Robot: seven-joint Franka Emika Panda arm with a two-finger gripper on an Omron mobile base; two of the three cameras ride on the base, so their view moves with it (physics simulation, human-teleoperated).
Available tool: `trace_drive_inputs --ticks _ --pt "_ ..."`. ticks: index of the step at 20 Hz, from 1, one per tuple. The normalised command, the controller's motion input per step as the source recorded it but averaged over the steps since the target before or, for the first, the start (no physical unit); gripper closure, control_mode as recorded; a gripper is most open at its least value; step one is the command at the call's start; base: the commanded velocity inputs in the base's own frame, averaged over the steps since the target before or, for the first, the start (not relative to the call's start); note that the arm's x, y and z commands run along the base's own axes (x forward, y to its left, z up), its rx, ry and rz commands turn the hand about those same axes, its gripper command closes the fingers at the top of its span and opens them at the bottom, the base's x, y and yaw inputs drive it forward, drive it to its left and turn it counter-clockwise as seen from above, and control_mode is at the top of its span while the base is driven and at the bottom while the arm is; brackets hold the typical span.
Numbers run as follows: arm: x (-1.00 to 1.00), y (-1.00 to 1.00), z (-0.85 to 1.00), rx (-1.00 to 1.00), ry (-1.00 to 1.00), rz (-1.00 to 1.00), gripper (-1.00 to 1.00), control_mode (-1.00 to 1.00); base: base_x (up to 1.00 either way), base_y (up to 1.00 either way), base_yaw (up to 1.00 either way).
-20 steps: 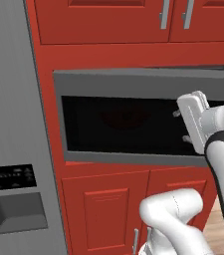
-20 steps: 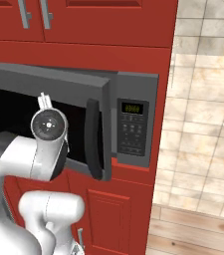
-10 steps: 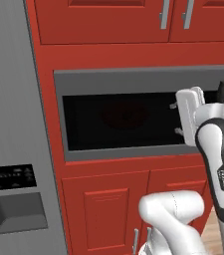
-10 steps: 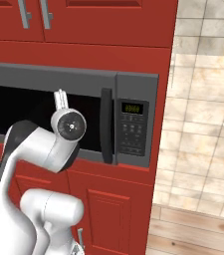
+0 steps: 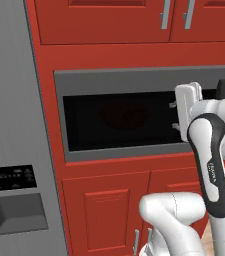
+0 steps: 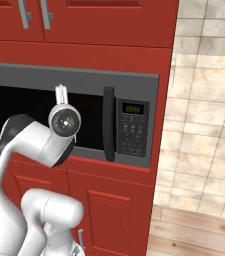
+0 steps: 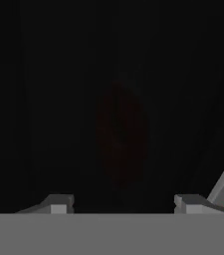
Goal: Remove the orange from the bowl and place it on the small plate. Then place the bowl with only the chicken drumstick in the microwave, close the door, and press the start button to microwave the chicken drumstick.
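Right base view: the microwave (image 6: pixel 74 120) is sitting flush in the red cabinetry, and its door (image 6: pixel 44 125) is looking shut against the frame. The bowl (image 5: pixel 125 114) is showing faintly red behind the dark glass. Your gripper (image 7: pixel 117 201) is facing the door glass, fingers apart with nothing between them. The keypad panel (image 6: pixel 133 131) is lying off toward the door's handle edge, past the curved handle (image 6: pixel 109 123); you'll likely be needing to shift the hand sideways that way for the start button.
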Motion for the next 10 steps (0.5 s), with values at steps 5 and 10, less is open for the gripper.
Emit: trace_drive_inputs --ticks 5,10 --pt "0.16 -0.04 -0.18 0.00 0.03 -0.02 -1.00 -1.00 0.00 0.00 0.00" --pt "-0.84 -0.45 -0.02 0.01 -0.04 -0.05 -1.00 -1.00 0.00 0.00 0.00"
